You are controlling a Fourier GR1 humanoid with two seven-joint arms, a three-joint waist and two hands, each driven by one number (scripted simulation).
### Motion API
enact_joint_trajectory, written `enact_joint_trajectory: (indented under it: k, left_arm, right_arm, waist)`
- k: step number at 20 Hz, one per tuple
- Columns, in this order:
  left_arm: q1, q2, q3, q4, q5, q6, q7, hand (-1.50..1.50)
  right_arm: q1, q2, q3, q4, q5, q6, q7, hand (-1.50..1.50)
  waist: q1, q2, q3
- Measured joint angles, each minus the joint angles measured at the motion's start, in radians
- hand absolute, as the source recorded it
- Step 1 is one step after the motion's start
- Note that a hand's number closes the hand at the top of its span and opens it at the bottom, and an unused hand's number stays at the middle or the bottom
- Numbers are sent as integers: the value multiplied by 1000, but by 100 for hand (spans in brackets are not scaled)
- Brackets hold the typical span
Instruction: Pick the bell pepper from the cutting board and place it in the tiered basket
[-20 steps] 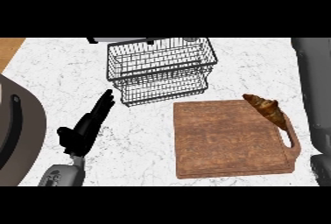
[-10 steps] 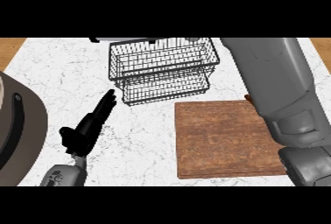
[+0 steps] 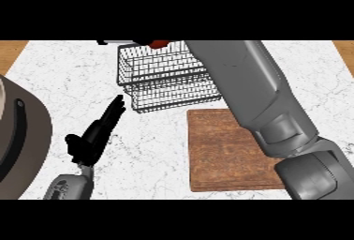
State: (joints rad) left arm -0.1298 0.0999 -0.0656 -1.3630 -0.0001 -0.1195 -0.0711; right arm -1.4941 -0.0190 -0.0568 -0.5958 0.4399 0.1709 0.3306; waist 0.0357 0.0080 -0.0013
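Observation:
A small red piece (image 3: pixel 158 44), probably the bell pepper, shows at the view's top edge just above the far rim of the black wire tiered basket (image 3: pixel 162 77). My right forearm (image 3: pixel 249 89) stretches from the lower right over the wooden cutting board (image 3: pixel 217 159) up to that spot. Only a dark sliver of my right hand (image 3: pixel 146 42) shows beside the red piece; the rest is cut off. Nothing lies on the part of the board that shows. My left hand (image 3: pixel 93 136) rests open on the counter left of the basket, fingers straight and pointing toward it.
A large brown-grey round object (image 3: pixel 21 140) fills the left edge, close to my left forearm. White marble counter (image 3: pixel 152 150) lies between my left hand and the board. Small white and dark items (image 3: pixel 107 42) sit behind the basket's left corner.
My right arm has swung further up and left, from over the board to the basket's far rim. The brownish object on the board a second ago is now hidden behind my right forearm. The left hand has stayed still.

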Motion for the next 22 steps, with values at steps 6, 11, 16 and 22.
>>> enact_joint_trajectory:
  k: [6, 11, 16, 22]
  left_arm:
    - [2, 2, 4, 3, -1, -7, -10, 0]
    - [-14, -3, 5, 16, -5, -2, 1, 0]
    - [2, 1, 11, 20, -5, -8, -18, 0]
    - [-1, -4, 16, 27, -8, -2, -20, 0]
  right_arm:
    - [-33, 15, -23, 103, -111, -19, 15, 150]
    - [-59, 18, -81, 174, -252, -7, 146, -150]
    - [-68, 19, -115, 194, -344, -52, 168, -150]
    - [-47, -20, -114, 158, -300, -242, 125, -150]
  waist:
    - [5, 0, 0]
    - [5, -2, 0]
    - [0, -3, 0]
    - [-16, -4, 1]
